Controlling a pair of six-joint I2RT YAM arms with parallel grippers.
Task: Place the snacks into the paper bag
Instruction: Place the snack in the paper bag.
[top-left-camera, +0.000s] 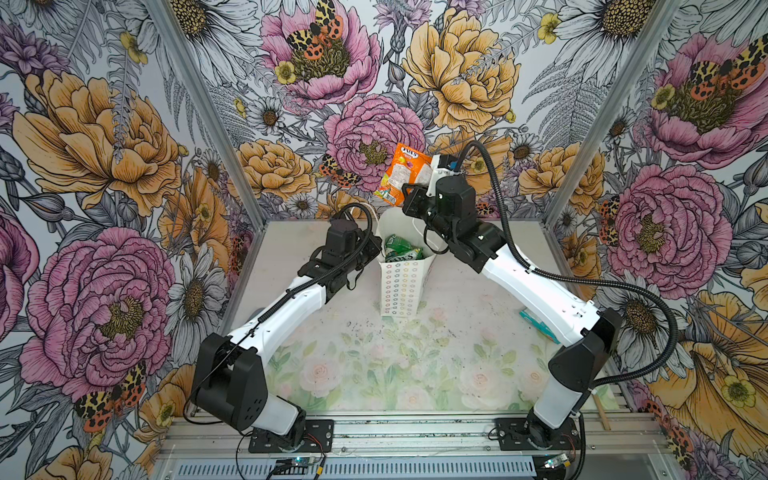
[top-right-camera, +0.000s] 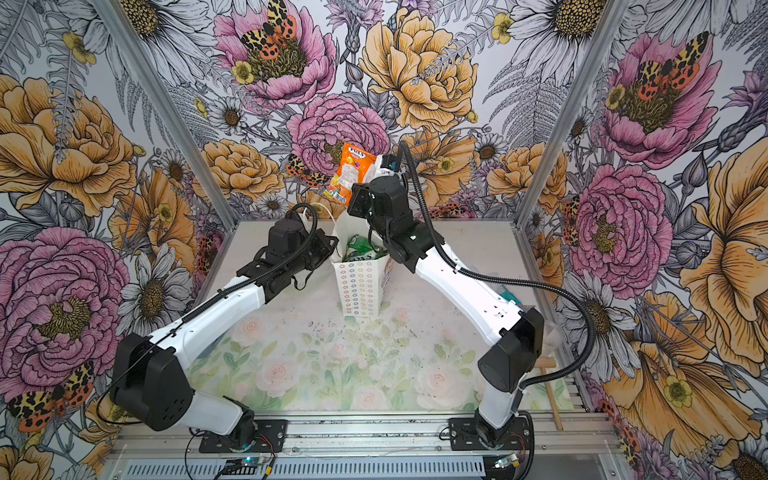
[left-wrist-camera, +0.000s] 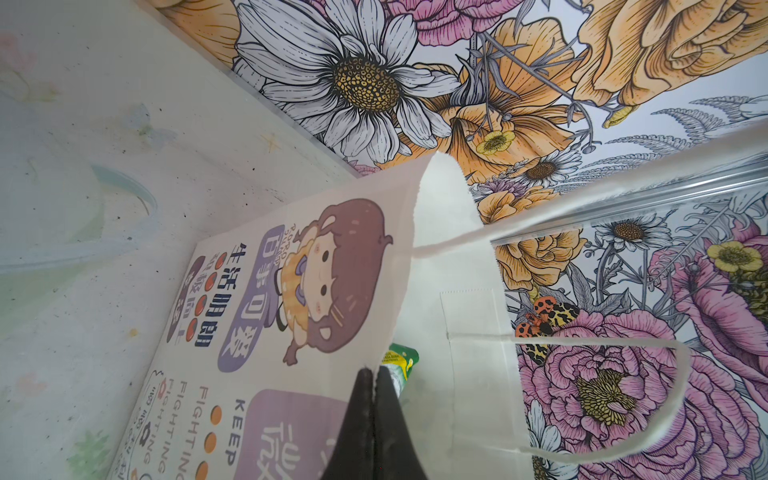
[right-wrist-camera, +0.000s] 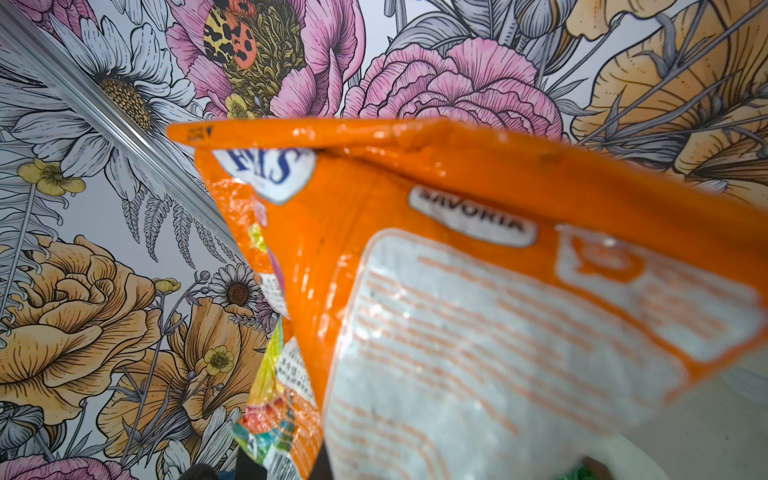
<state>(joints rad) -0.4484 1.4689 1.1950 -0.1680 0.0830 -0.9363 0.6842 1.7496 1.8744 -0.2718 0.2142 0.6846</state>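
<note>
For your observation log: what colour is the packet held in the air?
Orange packet, clearest in right wrist view.

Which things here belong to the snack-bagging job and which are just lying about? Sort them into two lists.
Job in hand:
- paper bag, its rim pinched by the left hand
- orange packet, held aloft by the right hand
- green packets, already inside the bag
- teal packet, not yet bagged

Lying about:
- wooden mallet, off to the side
</note>
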